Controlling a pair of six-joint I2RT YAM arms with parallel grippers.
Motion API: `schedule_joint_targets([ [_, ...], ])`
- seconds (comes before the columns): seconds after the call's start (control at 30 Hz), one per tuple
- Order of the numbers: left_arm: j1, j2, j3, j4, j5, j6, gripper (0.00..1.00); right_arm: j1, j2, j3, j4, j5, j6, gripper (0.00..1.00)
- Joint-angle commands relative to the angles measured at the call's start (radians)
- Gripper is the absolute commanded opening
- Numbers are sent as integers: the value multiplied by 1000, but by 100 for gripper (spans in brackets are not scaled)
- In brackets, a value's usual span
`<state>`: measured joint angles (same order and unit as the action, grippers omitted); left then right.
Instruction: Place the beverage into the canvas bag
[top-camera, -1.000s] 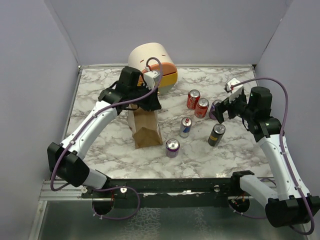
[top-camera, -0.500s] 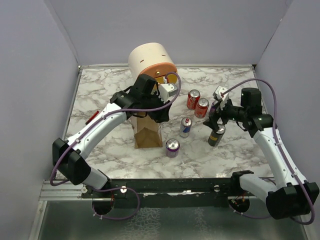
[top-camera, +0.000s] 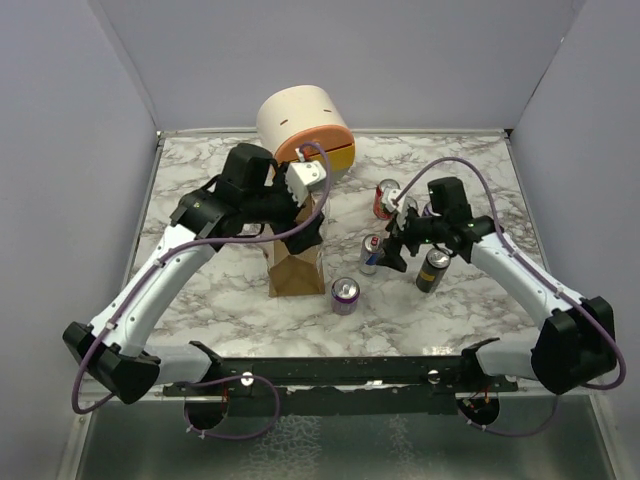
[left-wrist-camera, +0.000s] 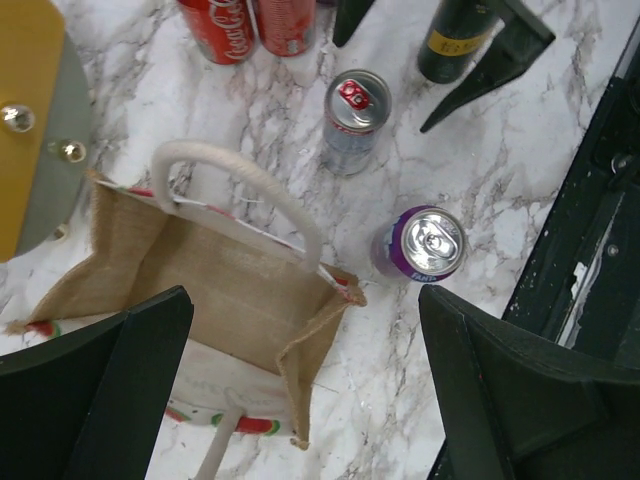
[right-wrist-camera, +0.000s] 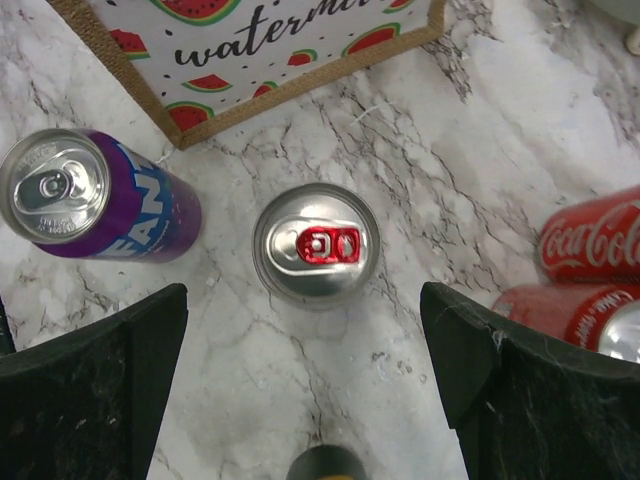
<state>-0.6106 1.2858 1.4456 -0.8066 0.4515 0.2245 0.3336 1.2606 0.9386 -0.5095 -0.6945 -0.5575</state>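
Directly beneath spread right hand (right-wrist-camera: 303, 300): silver can (right-wrist-camera: 316, 245).

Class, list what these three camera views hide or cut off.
Top view: the left arm covers the mouth of the canvas bag.
Right wrist view: the top edge cuts the bag's lettering, the bottom edge the black can.
Left wrist view: the top edge crops the Coca-Cola can.

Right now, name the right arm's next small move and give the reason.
Probably lower the right gripper straight down around the silver can. In the wrist view the can stands upright, centred between the open jaws, with the purple can and red cans off to either side. The canvas bag stands open nearby.
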Motion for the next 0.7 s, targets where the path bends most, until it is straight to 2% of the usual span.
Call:
schedule_joint_targets([
  [0.0,95,-47,25,-13,55,7,99,75,80,-7,101,70,-22,100],
  [0.13,180,-76,31,1,104,-13,99,107,151,0,151,112,-22,100],
  [0.2,226,-92,32,6,134,-25,99,115,179,15,154,111,-22,97],
  [0.4,332,-157,-26,52,152,-46,99,123,185,31,158,83,-27,78],
  [0.67,384,-198,-78,79,93,-38,99,124,141,25,175,44,-2,53],
])
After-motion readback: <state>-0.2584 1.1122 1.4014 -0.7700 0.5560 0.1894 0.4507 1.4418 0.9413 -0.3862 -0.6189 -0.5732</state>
